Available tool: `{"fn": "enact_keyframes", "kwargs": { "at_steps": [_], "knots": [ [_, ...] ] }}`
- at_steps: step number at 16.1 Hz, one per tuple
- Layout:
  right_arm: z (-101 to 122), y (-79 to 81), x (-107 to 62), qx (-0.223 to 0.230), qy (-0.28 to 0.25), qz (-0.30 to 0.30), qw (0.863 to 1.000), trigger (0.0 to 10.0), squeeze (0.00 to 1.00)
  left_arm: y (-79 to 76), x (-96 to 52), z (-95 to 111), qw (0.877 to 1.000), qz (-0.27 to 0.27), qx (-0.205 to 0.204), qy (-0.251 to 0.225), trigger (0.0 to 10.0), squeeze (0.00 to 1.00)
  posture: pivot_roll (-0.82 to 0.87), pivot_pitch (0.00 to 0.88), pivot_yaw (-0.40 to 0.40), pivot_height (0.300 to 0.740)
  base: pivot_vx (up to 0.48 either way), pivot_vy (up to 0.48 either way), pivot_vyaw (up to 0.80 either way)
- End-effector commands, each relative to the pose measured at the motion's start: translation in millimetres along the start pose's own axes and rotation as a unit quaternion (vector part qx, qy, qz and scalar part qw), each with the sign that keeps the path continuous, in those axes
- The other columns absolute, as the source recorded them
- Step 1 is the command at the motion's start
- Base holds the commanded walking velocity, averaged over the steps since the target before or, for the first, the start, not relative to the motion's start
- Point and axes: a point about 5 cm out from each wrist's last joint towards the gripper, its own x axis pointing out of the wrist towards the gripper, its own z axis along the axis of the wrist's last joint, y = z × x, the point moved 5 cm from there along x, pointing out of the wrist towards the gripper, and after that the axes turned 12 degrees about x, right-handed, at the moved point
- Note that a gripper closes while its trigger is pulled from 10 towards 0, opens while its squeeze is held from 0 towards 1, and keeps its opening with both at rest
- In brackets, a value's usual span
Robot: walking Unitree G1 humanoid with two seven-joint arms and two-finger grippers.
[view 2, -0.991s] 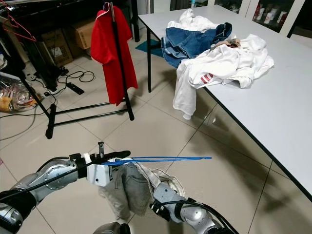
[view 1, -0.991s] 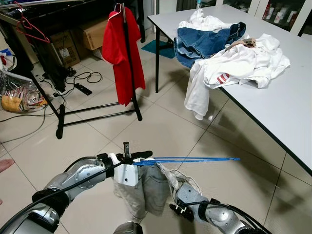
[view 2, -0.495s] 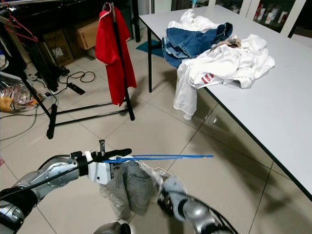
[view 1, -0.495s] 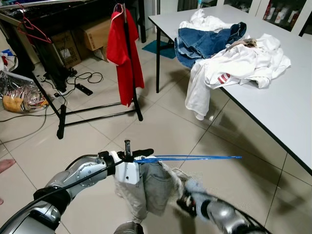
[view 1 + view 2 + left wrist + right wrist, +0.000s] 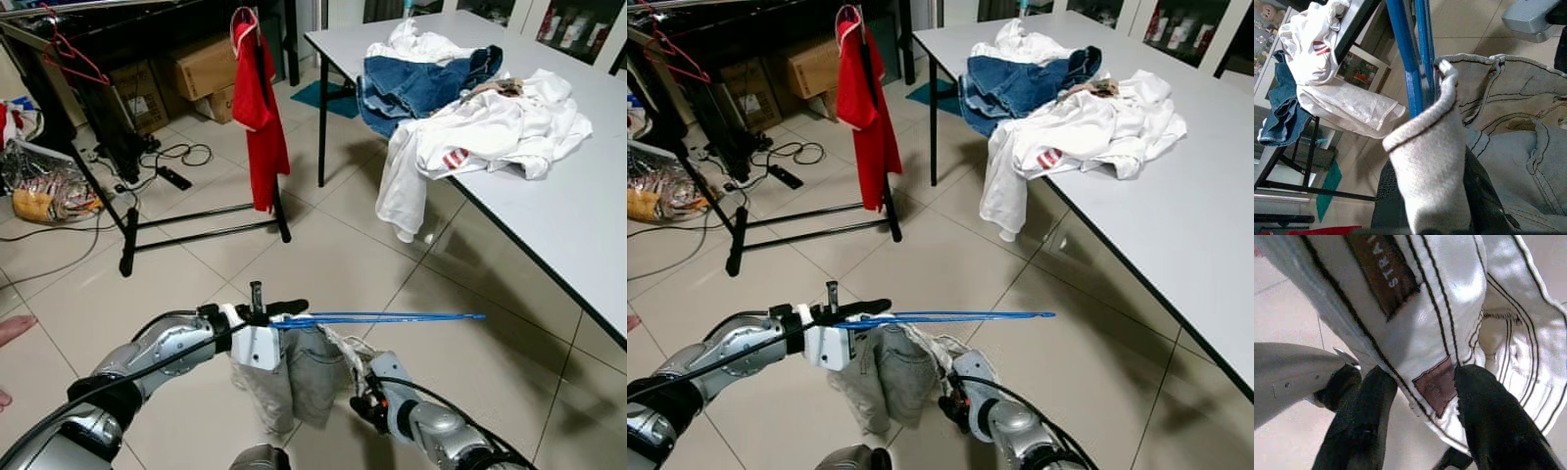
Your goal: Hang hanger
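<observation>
Left gripper (image 5: 279, 311) grips blue hanger (image 5: 392, 317); grey shorts (image 5: 294, 377) draped.

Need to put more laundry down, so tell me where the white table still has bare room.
The white table is bare along its near stretch, from the white shirt toward the camera. Its far end is crowded: the white shirt drapes over the edge, with the blue jeans and another white garment piled behind.

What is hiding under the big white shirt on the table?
The white shirt lies on the table, overlapping blue jeans beside it. One part hangs over the table's edge. Whatever lies beneath the shirt is covered by it.
</observation>
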Motion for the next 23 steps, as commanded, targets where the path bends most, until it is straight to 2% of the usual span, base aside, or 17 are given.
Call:
{"fn": "enact_keyframes", "kwargs": {
  "at_steps": [1,14,20,22,23],
  "knots": [
    [9,0.0,1.0,0.009,-0.01,0.0,1.0,0.0,0.0,14.3,1.4,1,1.0,0.022,0.011,-0.008,0.0,0.0,0.06,0.0,0.077,0.74,0.0,0.0,0.0],
    [19,-0.8,1.3,0.051,-0.037,-0.001,0.998,0.0,0.0,13.7,2.7,2,1.0,0.02,0.011,-0.011,0.0,0.0,0.06,0.0,0.08,0.74,0.0,0.0,0.0],
    [28,-19.4,-5.3,0.11,-0.07,-0.028,0.991,0.0,0.0,13.6,2.5,2,1.0,0.02,0.011,-0.01,0.0,0.0,0.05,0.0,0.082,0.74,0.0,0.0,0.0],
    [29,-28.9,-9.4,0.132,-0.082,-0.042,0.987,0.0,0.0,13.5,2.0,2,1.0,0.02,0.011,-0.01,0.0,0.0,0.05,0.0,0.081,0.74,0.0,0.0,0.0],
    [31,-38.6,-14.1,0.15,-0.095,-0.054,0.983,0.0,0.0,13.4,1.9,1,1.0,0.02,0.011,-0.009,0.0,0.0,0.05,0.0,0.081,0.74,0.0,0.0,0.0]
  ]
}}
